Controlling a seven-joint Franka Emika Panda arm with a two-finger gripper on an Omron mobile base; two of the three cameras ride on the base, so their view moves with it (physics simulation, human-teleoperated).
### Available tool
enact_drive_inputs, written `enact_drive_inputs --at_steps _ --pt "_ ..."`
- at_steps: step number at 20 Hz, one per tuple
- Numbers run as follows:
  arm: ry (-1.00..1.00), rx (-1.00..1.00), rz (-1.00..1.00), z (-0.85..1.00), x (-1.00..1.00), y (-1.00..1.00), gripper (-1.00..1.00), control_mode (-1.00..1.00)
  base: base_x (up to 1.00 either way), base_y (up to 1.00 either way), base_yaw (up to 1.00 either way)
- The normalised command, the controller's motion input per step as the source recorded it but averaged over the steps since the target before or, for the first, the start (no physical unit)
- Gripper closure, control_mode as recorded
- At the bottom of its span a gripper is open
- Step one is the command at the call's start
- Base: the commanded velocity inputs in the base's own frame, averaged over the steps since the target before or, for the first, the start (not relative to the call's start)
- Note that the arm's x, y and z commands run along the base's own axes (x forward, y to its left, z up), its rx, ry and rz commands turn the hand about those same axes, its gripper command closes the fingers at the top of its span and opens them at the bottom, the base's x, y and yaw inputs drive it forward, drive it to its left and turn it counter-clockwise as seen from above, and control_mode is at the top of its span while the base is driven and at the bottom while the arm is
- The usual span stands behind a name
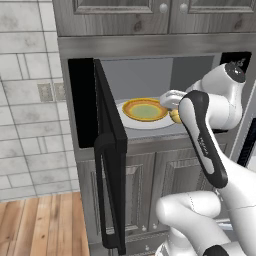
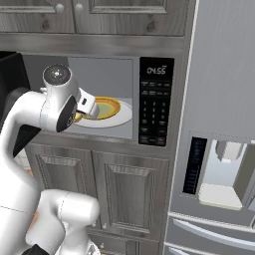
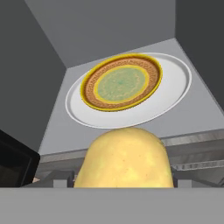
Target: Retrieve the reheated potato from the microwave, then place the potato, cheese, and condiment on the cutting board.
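**Potato at the mouth of the open microwave**

The microwave stands with its dark door swung wide to the left, grey interior exposed. Inside, a white round turntable lies flat on the floor of the cavity, and on it sits a plate with a yellow rim, a brown patterned ring and a pale green centre — nothing lies on the plate. The plate sits toward 10 o'clock on the turntable in the hand view, leaving a bare white crescent from 2 to 6 o'clock.

The potato is off the plate: in the hand view it bulks large at 6 o'clock, close against the camera, in front of the turntable's near edge and over the microwave's front sill. From the left base camera a sliver of potato peeks out just behind the arm's dark-edged link, at 3 o'clock of the plate.

The gripper reaches into the cavity opening; its jaws are held apart around the potato — clamped on it, as far as the views allow. The button panel is at 3 o'clock of the cavity in the right base view.
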Motion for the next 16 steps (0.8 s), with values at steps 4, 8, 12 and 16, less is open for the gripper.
enact_drive_inputs --at_steps 4,8,12,16 --pt "0.00 0.00 0.00 0.00 0.00 0.00 1.00 1.00 0.00 0.00 0.00" --pt "0.00 0.00 0.00 0.00 0.00 0.00 1.00 1.00 0.00 0.00 0.00" --pt "0.00 0.00 0.00 0.00 0.00 0.00 1.00 1.00 -0.25 -0.04 0.00" --pt "0.00 0.00 0.00 0.00 0.00 0.00 1.00 1.00 -0.61 -0.12 0.00"
